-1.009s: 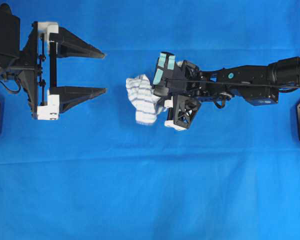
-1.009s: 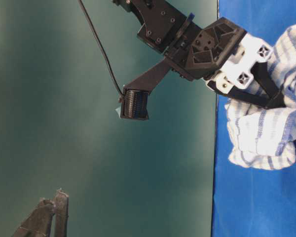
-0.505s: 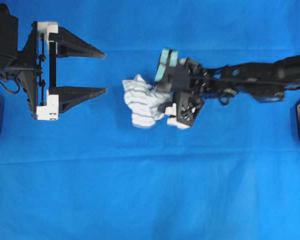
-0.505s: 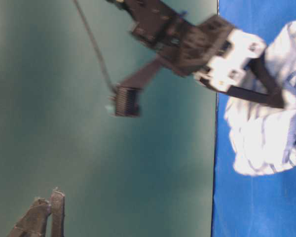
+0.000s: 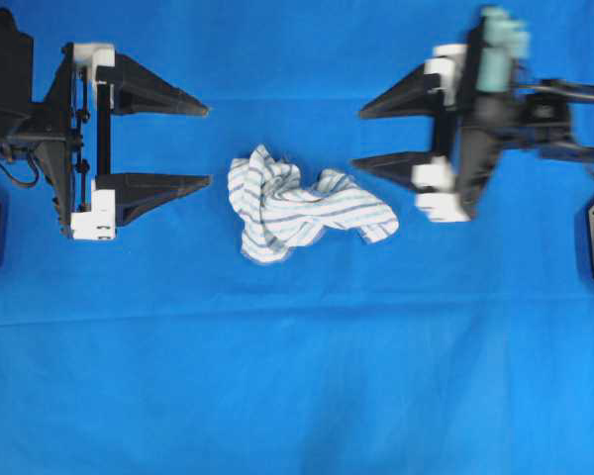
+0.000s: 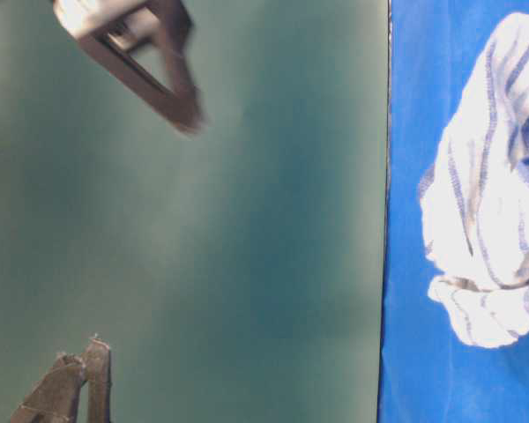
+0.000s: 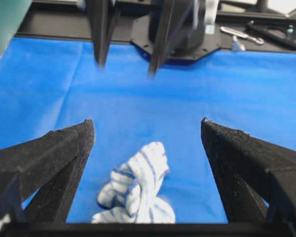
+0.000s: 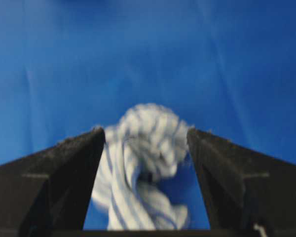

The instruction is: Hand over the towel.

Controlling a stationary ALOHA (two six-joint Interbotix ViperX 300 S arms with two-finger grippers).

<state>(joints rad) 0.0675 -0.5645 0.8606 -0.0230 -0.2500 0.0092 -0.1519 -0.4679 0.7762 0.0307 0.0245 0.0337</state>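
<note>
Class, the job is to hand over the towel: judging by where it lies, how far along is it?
Done: nothing that shows; the towel lies crumpled on the blue cloth between both arms. In hand: nothing; the right gripper and left gripper are open and empty. Left: grasp it, lift it, pass it across.

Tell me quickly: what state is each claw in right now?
Left claw: open, holding nothing.
Right claw: open, holding nothing; the towel lies loose on the blue cloth between the two.
</note>
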